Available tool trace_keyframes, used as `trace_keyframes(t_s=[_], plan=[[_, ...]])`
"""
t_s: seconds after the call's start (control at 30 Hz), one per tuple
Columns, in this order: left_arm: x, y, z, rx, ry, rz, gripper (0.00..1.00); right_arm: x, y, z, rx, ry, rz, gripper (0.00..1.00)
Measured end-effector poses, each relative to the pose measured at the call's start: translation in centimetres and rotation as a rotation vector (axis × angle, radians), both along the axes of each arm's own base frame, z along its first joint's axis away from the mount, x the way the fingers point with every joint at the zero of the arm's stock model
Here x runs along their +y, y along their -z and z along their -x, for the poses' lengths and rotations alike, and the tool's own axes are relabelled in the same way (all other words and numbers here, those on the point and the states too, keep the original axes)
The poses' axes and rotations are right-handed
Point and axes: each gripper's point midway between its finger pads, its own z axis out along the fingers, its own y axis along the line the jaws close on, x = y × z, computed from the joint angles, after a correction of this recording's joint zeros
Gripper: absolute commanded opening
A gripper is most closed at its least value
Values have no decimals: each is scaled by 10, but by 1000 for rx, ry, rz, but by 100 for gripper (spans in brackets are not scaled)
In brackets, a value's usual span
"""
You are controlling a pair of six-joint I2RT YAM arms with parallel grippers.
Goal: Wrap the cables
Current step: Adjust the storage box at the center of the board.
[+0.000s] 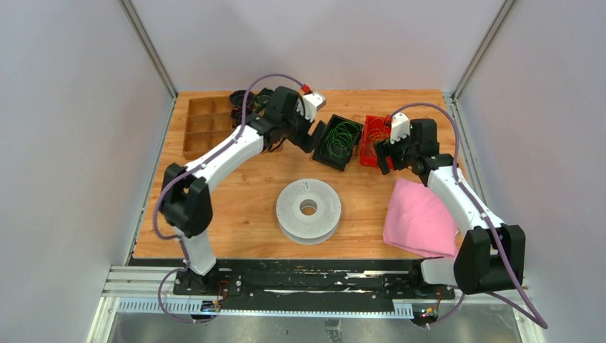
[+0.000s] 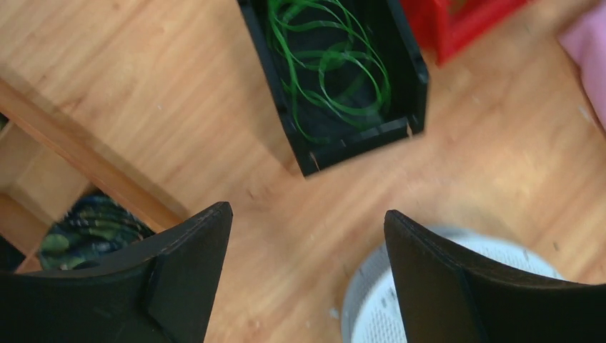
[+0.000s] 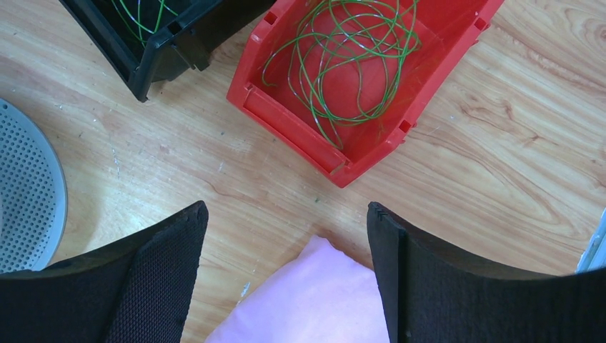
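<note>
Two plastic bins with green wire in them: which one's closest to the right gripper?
The red plastic bin, directly ahead of the right gripper; the black plastic bin sits further off to its left.

From above, the right arm (image 1: pixel 457 193) covers part of the red bin (image 1: pixel 370 136), the left arm (image 1: pixel 229 150) hides part of the bundles (image 1: pixel 237 98) at the far edge of the tabletop (image 1: pixel 243 207), and the wires (image 1: pixel 341 137) are too fine to count. In the left wrist view the spool (image 2: pixel 368 300) is blurred, half behind one finger (image 2: pixel 464 286) of the left claw (image 2: pixel 307 211) and cut by the bottom edge.
</note>
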Motion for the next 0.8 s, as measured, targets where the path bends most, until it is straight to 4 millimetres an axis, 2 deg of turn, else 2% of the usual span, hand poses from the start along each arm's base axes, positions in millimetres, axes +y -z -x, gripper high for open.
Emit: trace_keyframes(t_s=[0.07, 0.13, 0.3, 0.4, 0.53, 0.67, 0.8], plan=[[-8, 3, -24, 1, -45, 17, 79, 0, -1, 0, -3, 0, -2, 81], [-17, 15, -44, 19, -84, 24, 78, 0, -3, 0, -8, 0, -2, 81], [-31, 52, -80, 60, -171, 9, 74, 0, -8, 1, -23, 0, -4, 81], [-36, 67, -99, 64, -213, -5, 70, 0, -10, 2, -30, 1, -4, 81], [-40, 84, -115, 74, -252, -23, 65, 0, -10, 3, -31, 1, -4, 81], [-38, 104, -117, 98, -275, -50, 55, 0, -10, 3, -30, 1, -4, 81], [-35, 113, -117, 117, -300, -62, 44, 0, -9, 3, -30, 0, -5, 81]])
